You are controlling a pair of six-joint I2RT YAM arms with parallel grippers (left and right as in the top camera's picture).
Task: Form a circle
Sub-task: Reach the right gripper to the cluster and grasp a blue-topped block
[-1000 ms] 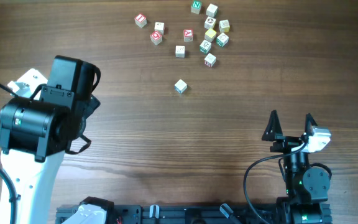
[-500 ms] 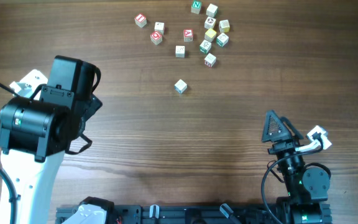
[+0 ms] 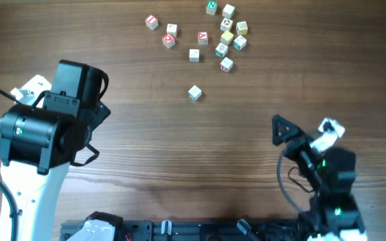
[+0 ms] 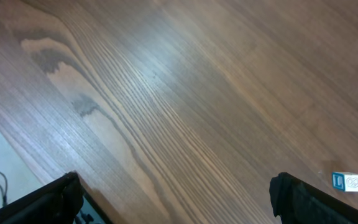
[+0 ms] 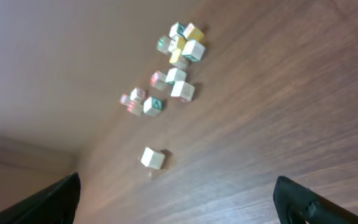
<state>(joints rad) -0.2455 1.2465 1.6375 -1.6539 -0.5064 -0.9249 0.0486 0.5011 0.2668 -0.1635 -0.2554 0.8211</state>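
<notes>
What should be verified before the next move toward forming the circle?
1. Left gripper open and empty: ok.
2. Right gripper open and empty: ok.
3. Circle formed: not ok; the letter cubes lie scattered, with a tight clump among them and no ring.
4. Lone cube free of neighbours for a grasp: ok.
5. Cubes within easy reach: cannot tell; both grippers hang well apart from them.

setting: robotics lab bench | cues: wood-grain table, left arm, right arm, black base rail
</notes>
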